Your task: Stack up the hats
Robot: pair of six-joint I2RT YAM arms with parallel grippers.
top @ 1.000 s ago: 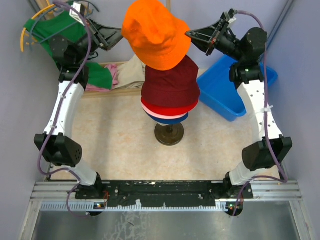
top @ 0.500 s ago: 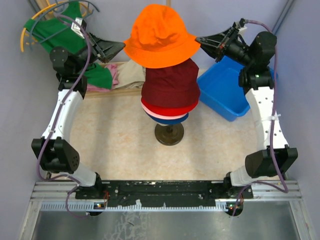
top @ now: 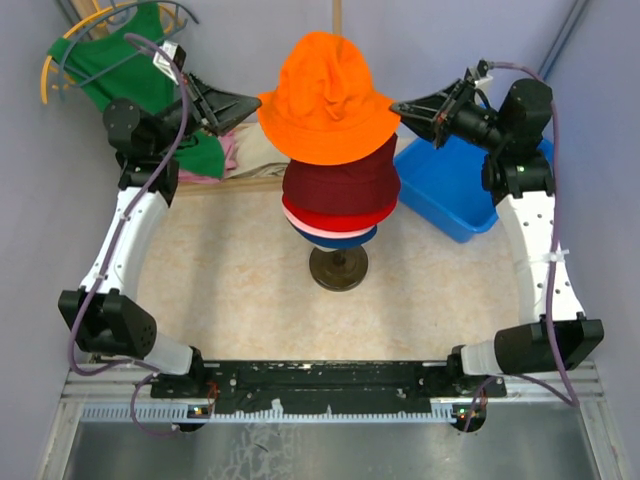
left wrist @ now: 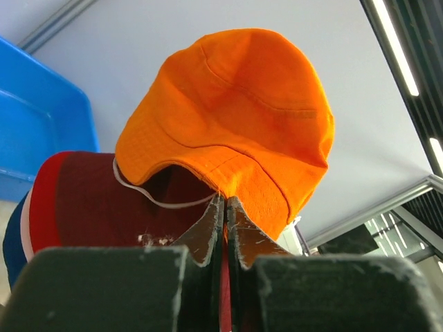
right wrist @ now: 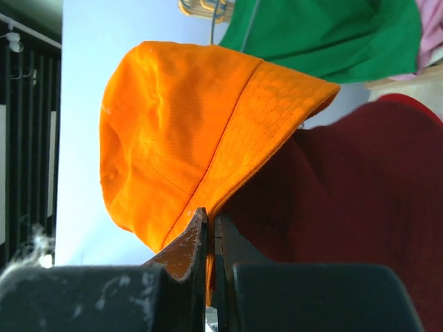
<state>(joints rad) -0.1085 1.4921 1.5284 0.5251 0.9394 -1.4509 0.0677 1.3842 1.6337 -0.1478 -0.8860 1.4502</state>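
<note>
An orange bucket hat [top: 327, 98] hangs over a stack of hats on a stand [top: 338, 268]: a dark red beanie [top: 340, 180] on top, then red [top: 335, 217], pink and navy blue [top: 335, 240] brims below. My left gripper [top: 258, 100] is shut on the orange hat's left brim, seen in the left wrist view [left wrist: 225, 200]. My right gripper [top: 398, 106] is shut on its right brim, seen in the right wrist view [right wrist: 211, 216]. The orange hat [left wrist: 228, 117] sits just above the beanie [right wrist: 346, 200], partly covering its top.
A blue bin [top: 450, 190] stands at the right behind the stand. A green garment on a yellow hanger [top: 110, 60] lies at the back left, with beige and pink cloths [top: 245, 150] on a wooden board beside it.
Both grippers have brought the orange hat down and levelled it over the beanie; it was tilted and higher a second ago.
</note>
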